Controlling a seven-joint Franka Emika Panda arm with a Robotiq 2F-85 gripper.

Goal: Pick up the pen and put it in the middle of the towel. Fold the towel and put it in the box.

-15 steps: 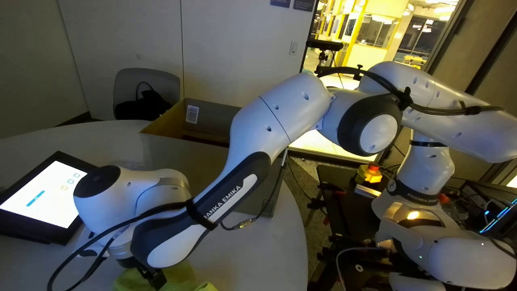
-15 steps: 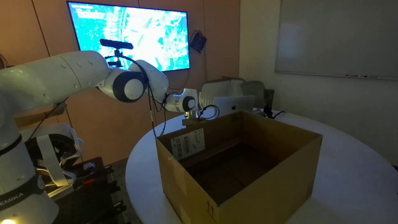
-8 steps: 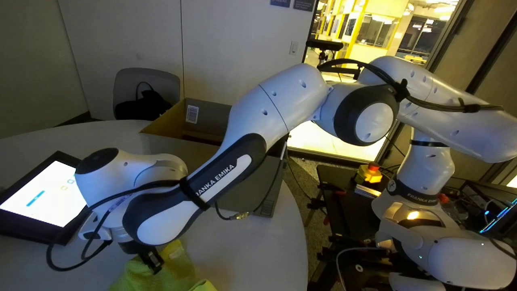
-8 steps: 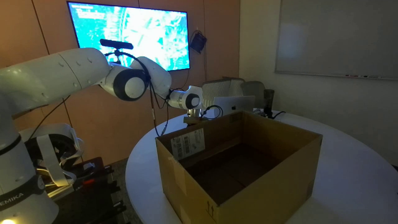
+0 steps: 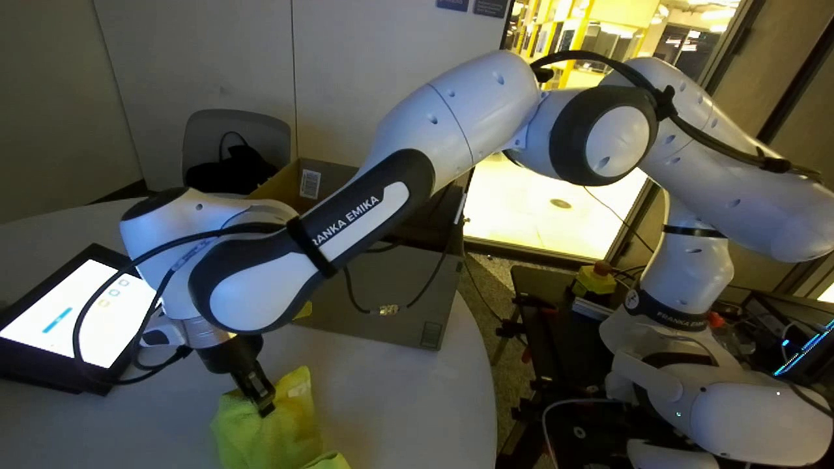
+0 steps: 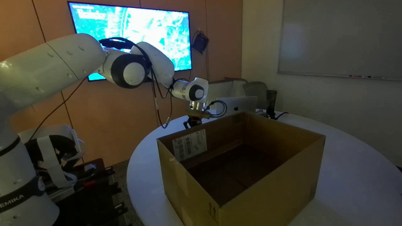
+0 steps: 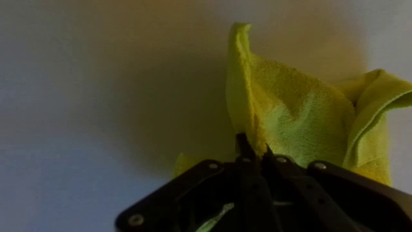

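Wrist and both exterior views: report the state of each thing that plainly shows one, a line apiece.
Box: upright, top open
Towel: rumpled, outside the box, part of it pinched
End effector: shut on the towel
Tablet: screen lit
Television: on, showing a picture
Laptop: lid raised

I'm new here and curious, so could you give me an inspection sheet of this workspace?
Surface: white table with a curved edge
Box: open-topped, on the table
Towel: rumpled, outside the box
Pen: nothing seen
Clutter: lit tablet on the table; laptop behind the box in an exterior view
Gripper: shut on the towel's edge
Cables: dark, along the arm, looping near the gripper
Surroundings: chair with apparent black bag; wall screen; whiteboard
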